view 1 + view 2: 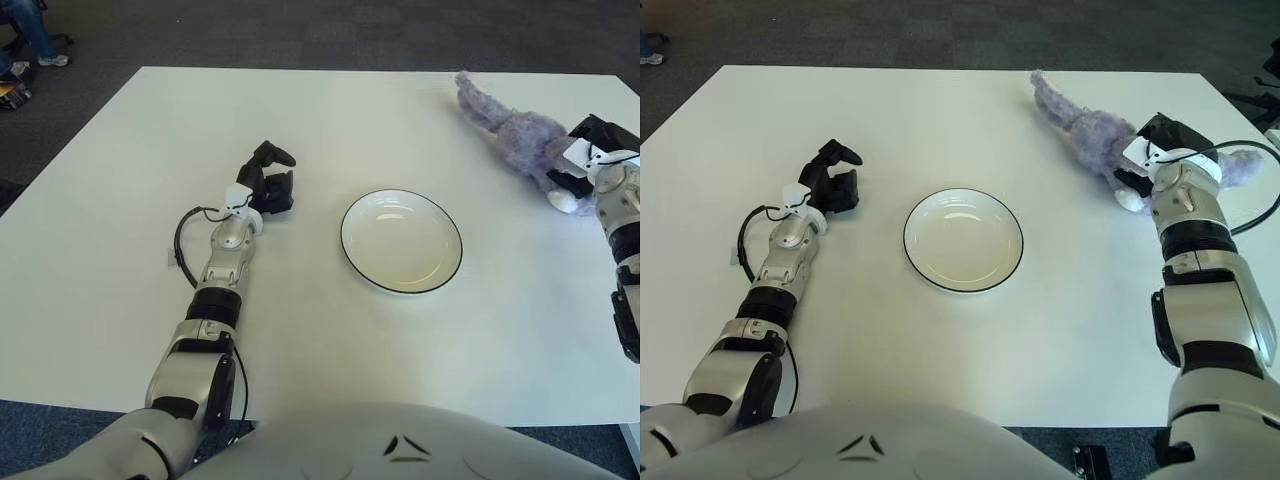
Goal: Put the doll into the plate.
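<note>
- Right hand (1155, 150) at the far right of the bench (940, 100); its dark fingers (1168, 130) are closed around the rear end of the purple plush doll (1092, 132) — grasping it.
- The doll lies stretched out on the bench, long neck and head pointing away toward the far edge and to the left; a white foot shows just below the hand. Part of its body shows again to the right of the wrist in the right eye view.
- Whether the doll is lifted clear of the bench or dragging on it — cannot tell.
- Left hand (268, 180) shows left of the plate, forearm laid along the bench; its black fingers (280, 155) are loosely curled, one raised and hooked forward, holding nothing.
- White plate (360, 262) with a dark rim sits near the middle of the bench, between the two hands, well apart from the doll and nearer the robot than it.
- Bare bench surface between doll and plate; nothing stands between them.
- A black cable (182, 245) loops beside the left forearm.
- Dark carpet floor (300, 30) beyond the bench; a seated person's legs (35, 30) at the far left corner.
</note>
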